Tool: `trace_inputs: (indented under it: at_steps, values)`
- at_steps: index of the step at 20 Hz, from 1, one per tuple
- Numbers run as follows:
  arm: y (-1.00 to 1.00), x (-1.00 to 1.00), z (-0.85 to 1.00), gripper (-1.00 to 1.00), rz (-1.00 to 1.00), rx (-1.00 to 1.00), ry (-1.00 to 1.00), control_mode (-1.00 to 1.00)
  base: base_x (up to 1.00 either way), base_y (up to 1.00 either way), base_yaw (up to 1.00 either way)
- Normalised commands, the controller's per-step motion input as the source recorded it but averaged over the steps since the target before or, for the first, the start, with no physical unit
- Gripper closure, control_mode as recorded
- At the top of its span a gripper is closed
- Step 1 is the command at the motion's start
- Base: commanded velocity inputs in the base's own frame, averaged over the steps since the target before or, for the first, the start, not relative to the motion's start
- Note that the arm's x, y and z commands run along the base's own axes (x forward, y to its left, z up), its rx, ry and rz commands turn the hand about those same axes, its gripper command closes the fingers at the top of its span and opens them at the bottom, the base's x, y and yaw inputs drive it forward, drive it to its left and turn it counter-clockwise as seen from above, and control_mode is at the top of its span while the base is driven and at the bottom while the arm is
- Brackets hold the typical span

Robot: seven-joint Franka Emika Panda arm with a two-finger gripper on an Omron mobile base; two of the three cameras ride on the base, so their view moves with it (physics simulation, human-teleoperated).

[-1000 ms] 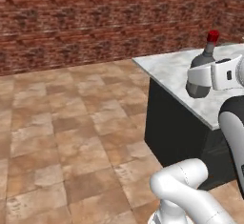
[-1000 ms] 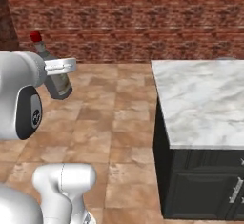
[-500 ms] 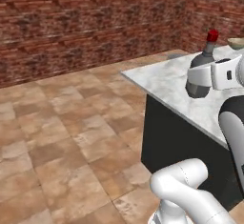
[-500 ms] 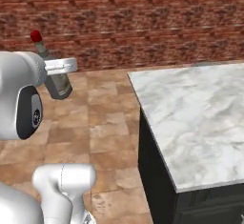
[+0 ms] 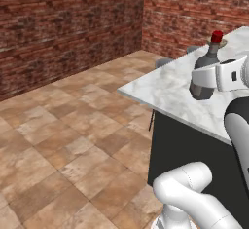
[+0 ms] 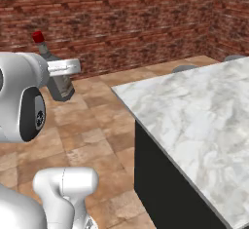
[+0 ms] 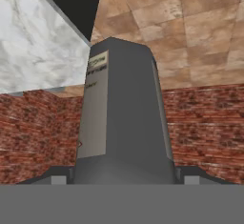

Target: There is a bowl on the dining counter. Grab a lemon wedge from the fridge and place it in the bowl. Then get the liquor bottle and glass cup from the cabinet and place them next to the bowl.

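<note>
Liquor bottle, dark grey glass with a red cap, rides in the claw toward the tabletop.

The claw is clamped on the bottle's body. Since a second ago the whole view has swung: the base has turned, and the white grey-veined marble dining tabletop now fills the 3 o'clock side, its corner nearer. Judged: delivery leg, bowl partly visible behind the bottle's neck.
</note>
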Motion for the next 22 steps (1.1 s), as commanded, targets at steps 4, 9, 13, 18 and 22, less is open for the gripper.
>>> trace_inputs:
  at_steps: [4,9,13,18,22]
  values:
    - [0.0,0.0,0.0,1.0,0.0,0.0,0.0,1.0,0.39,1.0,-0.48]
    - [0.0,0.0,0.0,1.0,0.0,0.0,0.0,1.0,0.54,1.0,-0.52]
    - [0.0,0.0,0.0,1.0,0.0,0.0,0.0,1.0,0.57,0.99,-0.54]
    - [0.0,0.0,0.0,1.0,0.0,0.0,0.0,1.0,0.57,0.97,-0.54]
    - [0.0,0.0,0.0,1.0,0.0,0.0,0.0,1.0,0.57,1.0,-0.55]
